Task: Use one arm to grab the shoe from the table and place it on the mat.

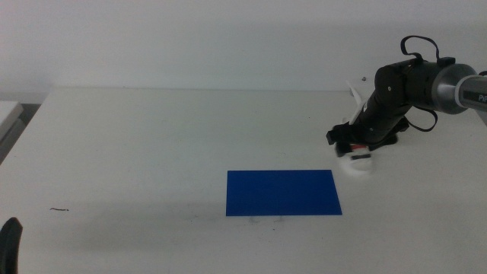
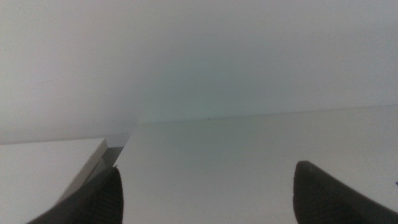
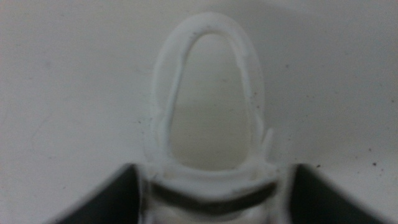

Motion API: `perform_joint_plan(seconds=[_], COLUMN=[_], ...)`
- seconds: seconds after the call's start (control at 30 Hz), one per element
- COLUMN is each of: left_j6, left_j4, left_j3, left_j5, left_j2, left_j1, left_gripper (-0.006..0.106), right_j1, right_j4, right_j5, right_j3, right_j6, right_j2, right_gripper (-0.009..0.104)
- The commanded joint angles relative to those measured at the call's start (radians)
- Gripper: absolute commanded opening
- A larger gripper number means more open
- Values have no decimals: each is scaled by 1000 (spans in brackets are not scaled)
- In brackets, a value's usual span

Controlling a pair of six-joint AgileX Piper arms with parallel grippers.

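Shoe: my white sandal (image 1: pixel 358 163) shows against the table (image 1: pixel 152 137), just off the mat's far right corner and apart from it; most of it is hidden under the arm in the middle view, with only its pale end and a dark-and-red bit of strap showing.

Right gripper: my right gripper (image 1: pixel 351 146) is down over the shoe, the arm (image 1: pixel 411 84) reaching in from the right side of the middle view.

Right fingers: in the right wrist view the two dark jaws stand either side of the shoe (image 3: pixel 208 118), one against each flank at the strapped end, with a dark strap between them; they look closed on it (the picture is blurred, so I read the contact from the jaws meeting the sole's edges). The gripper's midpoint (image 3: pixel 211 193) falls on the shoe itself.

Shoe's lift: I cannot tell from these views whether the sole is off the tabletop.

Mat: the blue mat (image 1: pixel 283 192) lies flat near the middle of the table, nearer me than the shoe, with nothing on it.

Left gripper: my left gripper (image 1: pixel 11 245) waits at the bottom left corner of the middle view, well apart from the mat and shoe.

Left fingers: the left wrist view shows its jaws spread wide (image 2: pixel 205 193), holding nothing, bare white tabletop (image 2: pixel 236 162) between them.
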Motion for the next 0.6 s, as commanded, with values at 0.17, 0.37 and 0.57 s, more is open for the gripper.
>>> perform_joint_plan(seconds=[0.17, 0.37, 0.57], left_j6=[-1, -1, -1], left_j4=[-4, -4, -4], left_j3=[0, 0, 0], left_j5=[-12, -12, -12], left_j2=[5, 5, 5], left_j1=[0, 0, 0], left_gripper=[94, 94, 94], right_j1=[124, 313, 421], right_j4=[-100, -141, -123], right_j5=[158, 196, 178], right_j3=[-6, -6, -6], right_j6=[259, 542, 551], right_j2=[-167, -213, -171], right_gripper=[-1, 3, 3])
